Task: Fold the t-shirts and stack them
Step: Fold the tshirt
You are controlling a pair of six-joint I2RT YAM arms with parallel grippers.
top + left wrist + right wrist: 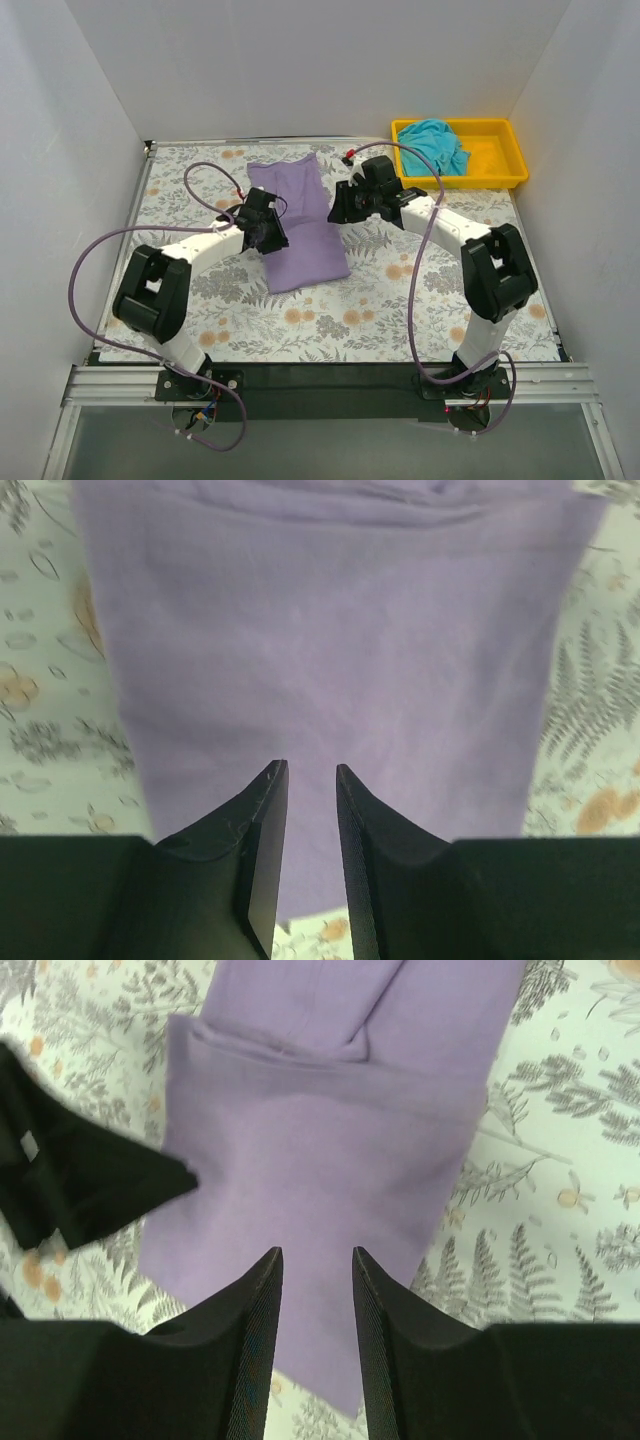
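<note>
The lavender t-shirt (300,225) lies on the table folded into a long strip, with a sleeve fold showing in the right wrist view (330,1110). My left gripper (264,230) hovers at its left edge, jaws slightly apart and empty over the cloth (330,630); its point in its own view is (311,770). My right gripper (346,206) hovers at the shirt's right edge, also open and empty (317,1252). The teal t-shirt (436,146) lies bunched in the yellow tray (495,168) at the back right.
The table carries a floral-patterned cover (400,300). White walls close in the left, back and right. The left gripper's black body (90,1185) shows in the right wrist view. Purple cables (425,260) loop off both arms.
</note>
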